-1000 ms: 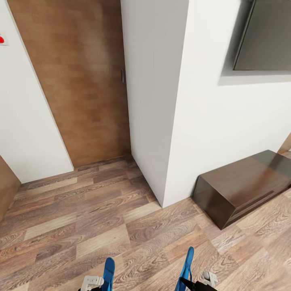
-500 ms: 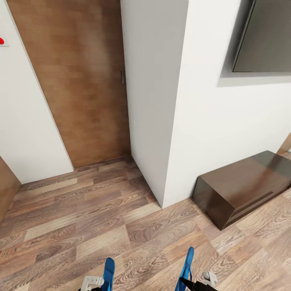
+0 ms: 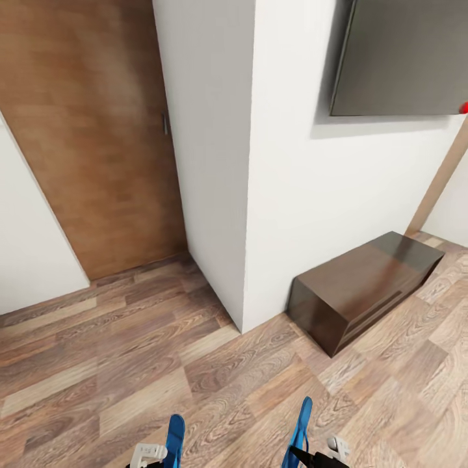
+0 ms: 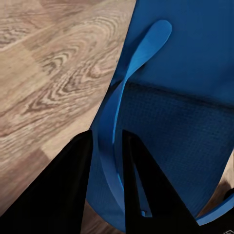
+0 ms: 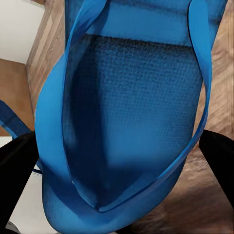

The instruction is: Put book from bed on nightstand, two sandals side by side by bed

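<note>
Each gripper holds one bright-blue sandal above the wood-plank floor. In the head view the left sandal (image 3: 175, 437) stands on edge at the bottom, beside my left gripper (image 3: 151, 453). The right sandal (image 3: 300, 426) rises from my right gripper (image 3: 317, 455). In the left wrist view the left gripper (image 4: 107, 146) is shut on a thin blue strap of its sandal (image 4: 185, 87). In the right wrist view the dark fingers (image 5: 218, 152) flank the toe end of the other sandal (image 5: 131, 107), which the right gripper (image 5: 117, 163) grips. The book, the bed and the nightstands are out of view.
A white wall corner (image 3: 242, 195) juts toward me straight ahead. A brown wooden door (image 3: 97, 143) is to its left. A low dark-brown cabinet (image 3: 361, 289) sits against the wall at right, under a dark wall panel (image 3: 403, 58). Wood-plank floor (image 3: 130, 364) lies between.
The whole head picture has shifted left, so the camera has turned right. More of the low cabinet and wall panel now shows. Both grippers still hold their sandals as before.
</note>
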`<state>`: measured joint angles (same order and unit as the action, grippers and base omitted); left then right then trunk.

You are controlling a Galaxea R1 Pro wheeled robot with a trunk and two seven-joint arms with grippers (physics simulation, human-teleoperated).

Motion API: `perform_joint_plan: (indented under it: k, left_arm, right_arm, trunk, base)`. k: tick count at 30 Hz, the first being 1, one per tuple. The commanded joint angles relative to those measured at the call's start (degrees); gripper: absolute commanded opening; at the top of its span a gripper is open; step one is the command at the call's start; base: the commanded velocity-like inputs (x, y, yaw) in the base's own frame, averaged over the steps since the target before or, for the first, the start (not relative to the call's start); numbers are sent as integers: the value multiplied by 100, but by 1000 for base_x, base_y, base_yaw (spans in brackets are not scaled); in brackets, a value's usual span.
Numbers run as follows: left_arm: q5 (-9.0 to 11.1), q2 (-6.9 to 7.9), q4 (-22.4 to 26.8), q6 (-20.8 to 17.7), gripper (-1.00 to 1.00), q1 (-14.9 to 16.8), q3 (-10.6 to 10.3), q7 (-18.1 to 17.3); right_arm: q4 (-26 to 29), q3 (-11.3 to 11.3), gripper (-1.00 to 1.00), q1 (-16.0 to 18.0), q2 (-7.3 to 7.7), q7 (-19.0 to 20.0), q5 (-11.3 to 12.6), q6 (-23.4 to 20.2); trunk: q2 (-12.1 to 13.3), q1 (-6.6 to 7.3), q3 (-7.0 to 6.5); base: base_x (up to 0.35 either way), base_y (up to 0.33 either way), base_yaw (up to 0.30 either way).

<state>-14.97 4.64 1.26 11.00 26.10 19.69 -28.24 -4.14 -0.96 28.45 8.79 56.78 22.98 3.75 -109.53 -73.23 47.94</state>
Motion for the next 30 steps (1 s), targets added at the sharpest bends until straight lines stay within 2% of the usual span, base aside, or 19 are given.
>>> perform_joint_plan:
  k: [1, 30]
  left_arm:
    - [-68, 2, -3, 34, -100, 1, 46, 2]
    - [-68, -7, -11, 34, -100, 0, 44, 2]
  right_arm:
    - [-25, -9, -100, 11, 0, 17, -5, 38]
    - [-25, -10, -100, 11, 0, 10, -5, 38]
  trunk:
    - [-2, 1, 5]
    - [-2, 1, 5]
  base:
    - [0, 0, -282]
    - [0, 0, -282]
